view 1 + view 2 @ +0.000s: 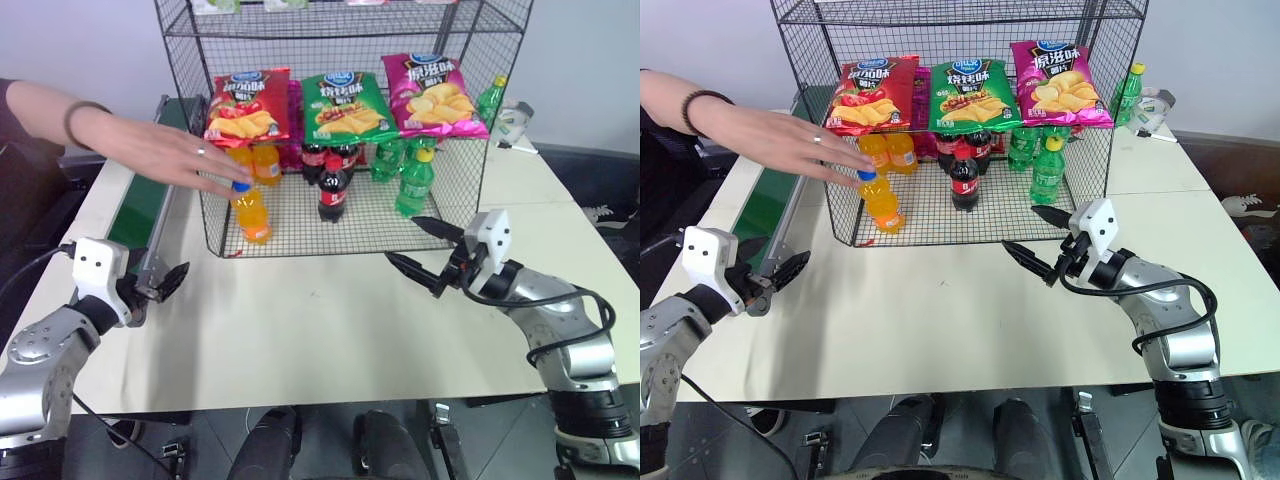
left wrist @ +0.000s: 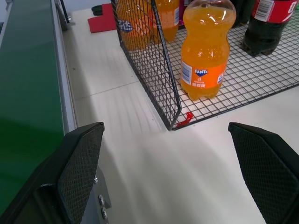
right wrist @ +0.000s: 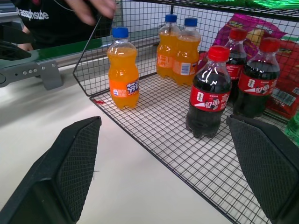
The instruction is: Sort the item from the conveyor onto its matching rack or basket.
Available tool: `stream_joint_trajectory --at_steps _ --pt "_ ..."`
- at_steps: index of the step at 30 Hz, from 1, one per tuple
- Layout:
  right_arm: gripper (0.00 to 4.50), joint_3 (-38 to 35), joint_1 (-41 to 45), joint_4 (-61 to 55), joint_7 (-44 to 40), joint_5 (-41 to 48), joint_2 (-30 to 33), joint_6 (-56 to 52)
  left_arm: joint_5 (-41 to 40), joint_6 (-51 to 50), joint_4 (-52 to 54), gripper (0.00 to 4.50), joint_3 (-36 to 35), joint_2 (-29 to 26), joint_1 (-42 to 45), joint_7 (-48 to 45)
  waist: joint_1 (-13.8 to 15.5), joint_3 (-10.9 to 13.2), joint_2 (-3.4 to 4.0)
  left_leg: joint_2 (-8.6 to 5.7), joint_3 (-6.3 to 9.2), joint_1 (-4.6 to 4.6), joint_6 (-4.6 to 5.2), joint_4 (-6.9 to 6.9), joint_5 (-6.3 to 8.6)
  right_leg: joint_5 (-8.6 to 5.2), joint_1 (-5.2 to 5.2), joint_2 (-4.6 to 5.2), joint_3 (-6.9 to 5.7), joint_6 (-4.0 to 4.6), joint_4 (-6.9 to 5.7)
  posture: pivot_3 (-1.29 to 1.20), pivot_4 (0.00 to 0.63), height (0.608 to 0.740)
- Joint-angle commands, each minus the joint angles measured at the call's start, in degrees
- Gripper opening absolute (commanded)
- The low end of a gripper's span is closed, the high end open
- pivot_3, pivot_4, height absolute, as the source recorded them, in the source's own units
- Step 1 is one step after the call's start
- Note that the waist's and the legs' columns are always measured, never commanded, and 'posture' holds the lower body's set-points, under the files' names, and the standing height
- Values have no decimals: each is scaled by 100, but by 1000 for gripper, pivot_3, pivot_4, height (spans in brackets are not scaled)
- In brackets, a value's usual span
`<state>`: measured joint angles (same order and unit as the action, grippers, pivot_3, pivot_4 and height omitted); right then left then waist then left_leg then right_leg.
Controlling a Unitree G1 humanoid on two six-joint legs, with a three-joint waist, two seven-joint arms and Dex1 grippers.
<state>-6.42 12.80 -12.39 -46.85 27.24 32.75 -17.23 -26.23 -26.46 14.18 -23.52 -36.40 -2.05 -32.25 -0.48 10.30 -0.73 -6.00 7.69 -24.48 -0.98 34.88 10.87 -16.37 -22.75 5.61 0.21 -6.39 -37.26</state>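
Orange soda bottle (image 1: 250, 212) upright inside rack (image 1: 455, 190), apart from both wide-open pincers, left (image 1: 165, 284), right (image 1: 421, 250)

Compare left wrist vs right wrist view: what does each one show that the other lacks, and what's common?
Left wrist view: the conveyor's green belt running close along one side, and a flat red thing on the table beyond the rack.

Right wrist view: the orange soda bottle's blue cap, a person's hand above it, and three cola bottles standing, the front one in full.

Both: the orange soda bottle upright at the front corner of the wire rack, two more orange bottles behind it, the pale table, and open jaws.
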Motion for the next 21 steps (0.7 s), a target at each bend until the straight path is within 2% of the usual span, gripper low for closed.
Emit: stream_joint_trajectory --at_steps 1,21 --pt "4500 -21 107 -226 -15 61 4 27 29 152 52 4459 -128 -37 29 -2 0 0 0 0 0 0 0 0 0 0 0 0 0 0 0 0 150 740" --pt "4500 -25 105 -172 -40 66 5 39 125 267 -21 4459 -247 44 94 239 0 0 0 0 0 0 0 -2 0 0 0 0 0 0 1 0 150 740"
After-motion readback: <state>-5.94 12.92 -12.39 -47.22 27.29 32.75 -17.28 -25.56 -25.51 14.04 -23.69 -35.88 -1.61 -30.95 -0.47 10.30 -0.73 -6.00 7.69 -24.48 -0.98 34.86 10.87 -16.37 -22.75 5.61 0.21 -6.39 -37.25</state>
